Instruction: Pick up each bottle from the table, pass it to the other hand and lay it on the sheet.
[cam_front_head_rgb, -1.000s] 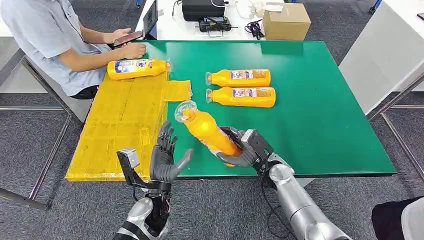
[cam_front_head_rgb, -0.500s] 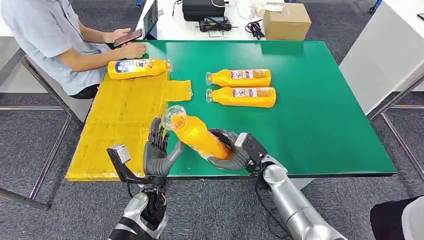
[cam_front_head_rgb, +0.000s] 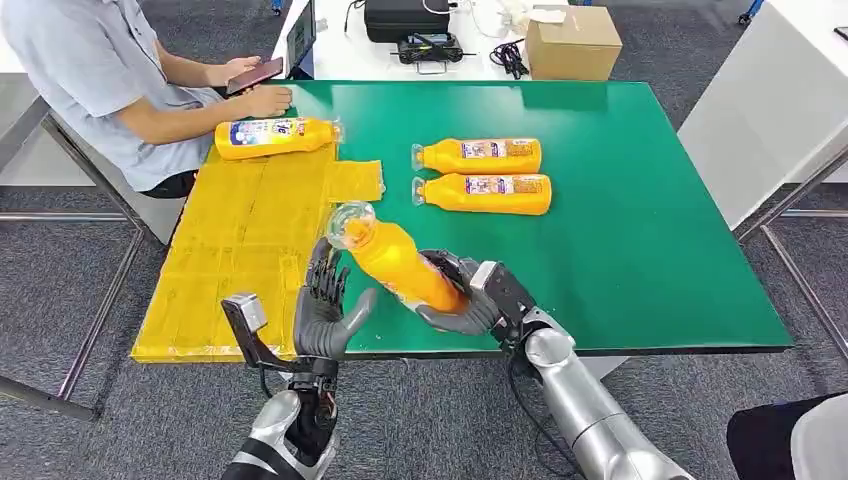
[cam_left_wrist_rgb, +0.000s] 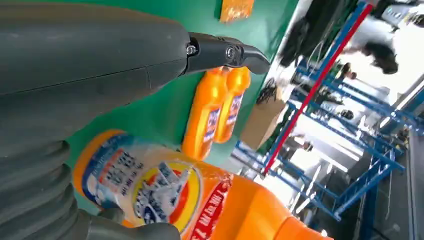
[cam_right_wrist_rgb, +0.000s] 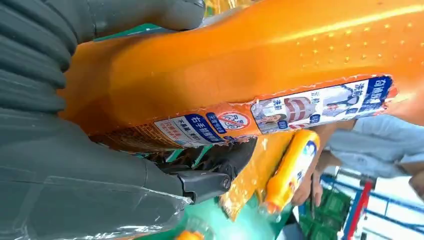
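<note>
Right robot hand (cam_front_head_rgb: 462, 305) grips one of four bottles (cam_front_head_rgb: 395, 262).

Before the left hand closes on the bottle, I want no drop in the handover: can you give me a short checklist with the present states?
1. Right hand grips the held bottle around its lower body: ok.
2. Left hand is open, fingers spread beside the bottle: ok.
3. Left hand touches the bottle: cannot tell.
4. Bottle's upper body is bare for a second grip: ok.
5. Yellow sheet has bare room near the robot; one bottle on the sheet lies at its far end: ok.
</note>
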